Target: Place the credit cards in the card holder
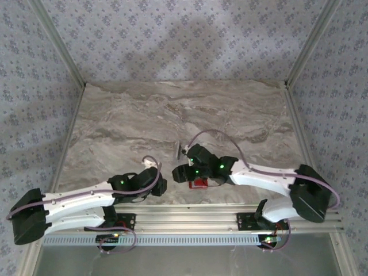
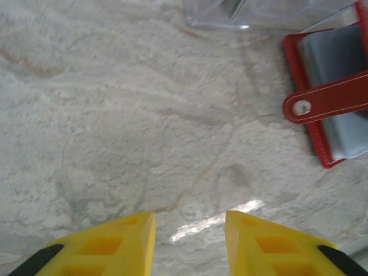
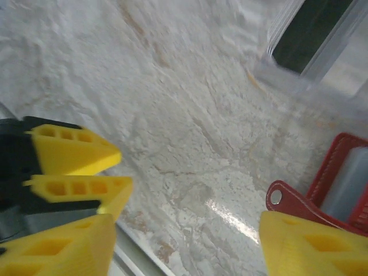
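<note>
The card holder (image 2: 329, 115), a red wallet, lies open on the marble with its grey inside up and the snap tab (image 2: 322, 102) across it. In the top view it is a red patch (image 1: 199, 184) under the right wrist. A dark card (image 3: 310, 30) stands inside a clear plastic box (image 3: 330, 52) just beyond the wallet. My left gripper (image 2: 190, 223) is open over bare marble, left of the wallet. My right gripper (image 3: 187, 230) is also open and holds nothing. The wallet's tab (image 3: 287, 201) sits by its right finger. The left gripper's yellow fingers (image 3: 77, 152) are close on its left.
The clear box (image 1: 179, 150) stands on the marble table (image 1: 172, 115) behind both grippers (image 1: 172, 177), which meet near the table's front edge. An aluminium rail (image 1: 190, 221) runs along that edge. Patterned walls close in the back and sides.
</note>
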Controlling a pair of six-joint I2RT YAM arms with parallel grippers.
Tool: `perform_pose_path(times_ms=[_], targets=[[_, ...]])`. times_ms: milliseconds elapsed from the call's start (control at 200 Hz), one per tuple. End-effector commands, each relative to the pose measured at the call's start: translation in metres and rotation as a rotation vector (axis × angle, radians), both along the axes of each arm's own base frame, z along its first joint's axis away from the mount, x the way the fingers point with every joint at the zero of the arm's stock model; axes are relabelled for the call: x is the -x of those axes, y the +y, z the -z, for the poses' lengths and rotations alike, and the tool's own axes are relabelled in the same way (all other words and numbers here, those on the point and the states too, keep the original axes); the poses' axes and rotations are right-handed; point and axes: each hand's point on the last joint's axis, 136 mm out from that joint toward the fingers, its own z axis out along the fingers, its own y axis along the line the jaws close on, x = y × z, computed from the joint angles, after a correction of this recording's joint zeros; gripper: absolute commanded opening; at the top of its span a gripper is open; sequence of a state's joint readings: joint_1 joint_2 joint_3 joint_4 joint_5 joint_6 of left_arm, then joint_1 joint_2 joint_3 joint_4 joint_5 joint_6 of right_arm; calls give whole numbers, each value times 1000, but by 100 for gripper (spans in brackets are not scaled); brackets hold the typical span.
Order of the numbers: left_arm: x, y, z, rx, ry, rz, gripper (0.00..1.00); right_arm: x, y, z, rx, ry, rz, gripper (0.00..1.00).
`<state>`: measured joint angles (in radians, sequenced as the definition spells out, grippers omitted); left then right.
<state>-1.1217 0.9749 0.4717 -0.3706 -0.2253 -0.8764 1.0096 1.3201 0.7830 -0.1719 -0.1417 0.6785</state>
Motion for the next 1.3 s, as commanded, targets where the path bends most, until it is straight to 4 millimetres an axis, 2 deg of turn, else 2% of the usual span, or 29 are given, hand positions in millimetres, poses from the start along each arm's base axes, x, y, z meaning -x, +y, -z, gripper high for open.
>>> perform_pose_path(times_ms=[0, 85, 165, 225, 300, 390, 475, 550, 669, 899, 1019, 1294], targets=[[-8, -19, -24, -7, -42, 58, 36, 1, -37, 2, 35, 18, 45, 48], [-15, -41, -41, 19, -65, 93, 35, -8, -59, 2, 16, 25, 110, 35], [-22, -60, -50, 15, -75, 127, 36, -15, -81, 13, 39, 43, 177, 23], [-27, -76, -51, 0, -69, 154, 35, -16, -92, 23, 68, 61, 209, 20], [-31, -95, -49, -7, -54, 188, 34, -16, -101, 35, 82, 79, 234, 25], [-36, -113, -41, -27, -37, 212, 33, -16, -107, 43, 91, 89, 254, 41], [-41, -122, -27, -73, -22, 219, 33, -16, -111, 51, 96, 103, 260, 51], [-44, -127, -16, -106, -5, 226, 32, -16, -113, 56, 104, 109, 263, 56], [-48, -125, 3, -147, 20, 215, 31, -17, -115, 64, 120, 119, 263, 63], [-49, -101, 35, -212, 71, 176, 30, -18, -107, 79, 125, 154, 226, 69], [-48, -95, 46, -218, 91, 166, 31, -18, -102, 84, 118, 170, 207, 72], [-42, -78, 80, -251, 145, 138, 29, -15, -85, 96, 77, 220, 153, 69]])
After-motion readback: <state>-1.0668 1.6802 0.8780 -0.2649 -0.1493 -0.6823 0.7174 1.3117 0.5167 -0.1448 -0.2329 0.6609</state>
